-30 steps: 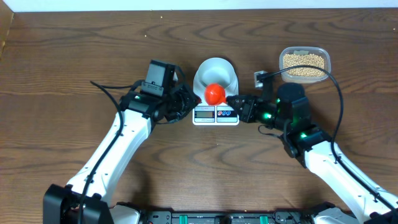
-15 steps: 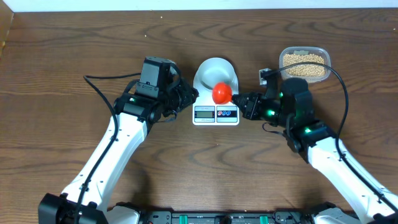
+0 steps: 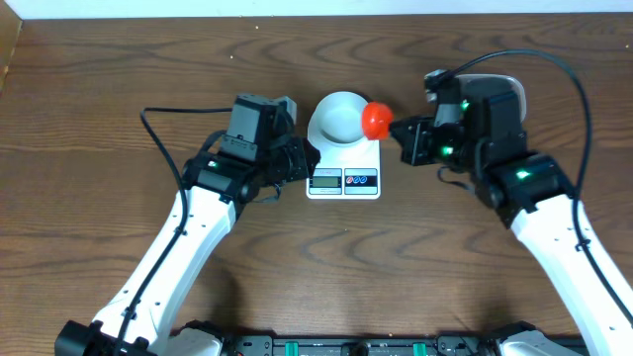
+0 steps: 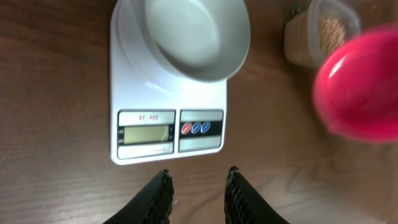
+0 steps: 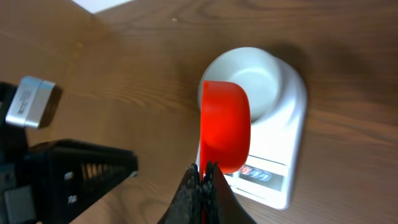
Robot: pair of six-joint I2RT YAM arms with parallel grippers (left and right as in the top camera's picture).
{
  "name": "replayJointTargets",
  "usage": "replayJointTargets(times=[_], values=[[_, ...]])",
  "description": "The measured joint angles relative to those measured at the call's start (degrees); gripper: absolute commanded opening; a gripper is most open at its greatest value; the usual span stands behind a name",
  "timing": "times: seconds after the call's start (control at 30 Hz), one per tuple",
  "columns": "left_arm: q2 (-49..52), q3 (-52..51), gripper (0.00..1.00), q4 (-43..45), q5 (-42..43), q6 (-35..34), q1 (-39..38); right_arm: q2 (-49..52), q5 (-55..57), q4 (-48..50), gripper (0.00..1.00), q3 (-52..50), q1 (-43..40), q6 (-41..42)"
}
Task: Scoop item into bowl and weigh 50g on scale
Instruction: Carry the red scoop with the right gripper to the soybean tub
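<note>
A small round pale blue-white bowl (image 3: 336, 114) sits empty on the rear of a white rectangular digital kitchen scale (image 3: 343, 181), set on a dark wood-grain counter (image 3: 99, 79) with a robot arm on either side. The right claw (image 5: 204, 177), its jaws pinched together on the handle of a red plastic scoop (image 3: 376, 119), holds the scoop in the air at the bowl's right rim. Whether anything lies in the scoop cannot be told. The left claw (image 4: 198, 193) hovers just beside the scale's left front corner, its black fingers (image 4: 158, 196) a narrow gap apart with nothing between them. The small round tan-yellow beans (image 4: 333, 28) lie in a clear rounded-rectangular plastic tub (image 4: 297, 43) toward the counter's far right, apart from the scale. In the overhead view the right arm covers most of the tub. The scale's small display and round buttons face the counter's near edge.
</note>
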Motion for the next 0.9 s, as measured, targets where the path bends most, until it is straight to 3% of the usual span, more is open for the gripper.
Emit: replayJointTargets(times=[0.27, 0.4, 0.53, 0.77, 0.9], values=[[0.00, 2.51, 0.30, -3.13, -3.87, 4.07, -4.35, 0.00, 2.16, -9.53, 0.01, 6.62, -6.54, -6.10], [-0.02, 2.56, 0.22, -2.93, -4.55, 4.66, -6.08, 0.00, 4.39, -11.23, 0.01, 8.00, -10.01, -7.98], [0.00, 2.56, 0.21, -0.81, -4.68, 5.31, -7.39, 0.00, 7.37, -11.54, 0.01, 8.02, -12.90, -10.14], [1.46, 2.56, 0.23, 1.40, -4.68, 5.33, -8.04, 0.00, 9.09, -12.48, 0.01, 8.04, -15.34, -14.40], [3.74, 2.56, 0.32, 2.08, -4.70, 5.38, -8.41, 0.00, 9.46, -12.48, 0.01, 8.04, -16.96, -16.72]])
